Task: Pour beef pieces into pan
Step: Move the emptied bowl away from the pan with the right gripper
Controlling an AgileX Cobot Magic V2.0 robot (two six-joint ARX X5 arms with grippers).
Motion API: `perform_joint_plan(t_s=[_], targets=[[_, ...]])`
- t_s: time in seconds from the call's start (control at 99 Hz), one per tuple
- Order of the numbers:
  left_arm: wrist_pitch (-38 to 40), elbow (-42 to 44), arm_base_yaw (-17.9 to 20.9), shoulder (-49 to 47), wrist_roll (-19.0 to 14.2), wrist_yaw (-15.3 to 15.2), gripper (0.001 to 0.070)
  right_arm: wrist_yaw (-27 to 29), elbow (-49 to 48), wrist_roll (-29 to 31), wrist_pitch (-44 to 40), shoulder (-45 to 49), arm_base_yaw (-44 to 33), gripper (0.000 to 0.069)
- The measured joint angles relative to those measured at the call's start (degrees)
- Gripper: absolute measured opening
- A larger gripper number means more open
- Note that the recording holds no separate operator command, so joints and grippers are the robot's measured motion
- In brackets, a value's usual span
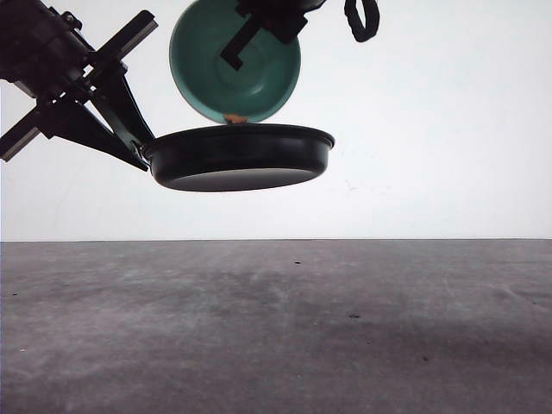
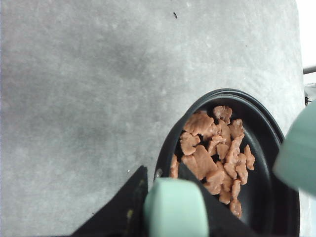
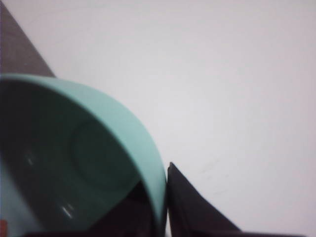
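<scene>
The green handle sits tight between the left gripper's black fingers. That gripper holds the black pan up in the air above the gray table. The beef pieces lie in the pan. Just above it, the right gripper pinches the rim of the tipped teal bowl.

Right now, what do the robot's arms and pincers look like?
Both are black. The left pincer has long flat fingers that spread like struts, with pale edges on the bars. The right pincer is black too, with a blocky angled finger, and a looped black cable hangs beside it. I can see no markings.
</scene>
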Motion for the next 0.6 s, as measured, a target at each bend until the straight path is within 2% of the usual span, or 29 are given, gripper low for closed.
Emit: perform_joint_plan(t_s=[0.162,0.333,0.485,0.596], targets=[[0.0,0.0,0.0,0.0,0.0,-0.2,0.0055,-2.2,0.0,-4.4,3.5,0.0,-0.5,0.0014],[0.0,0.0,0.0,0.0,0.0,-0.2,0.0055,-2.3,0.0,-5.8,3.1,0.0,-0.9,0.0014],[0.0,0.0,0.0,0.0,0.2,-0.4,0.0055,-2.2,0.0,-5.3,3.1,0.0,-1.2,0.0014],[0.0,0.0,0.0,0.0,0.3,-0.4,0.0055,0.4,0.0,-1.4,3.1,0.0,-1.1,0.0014]])
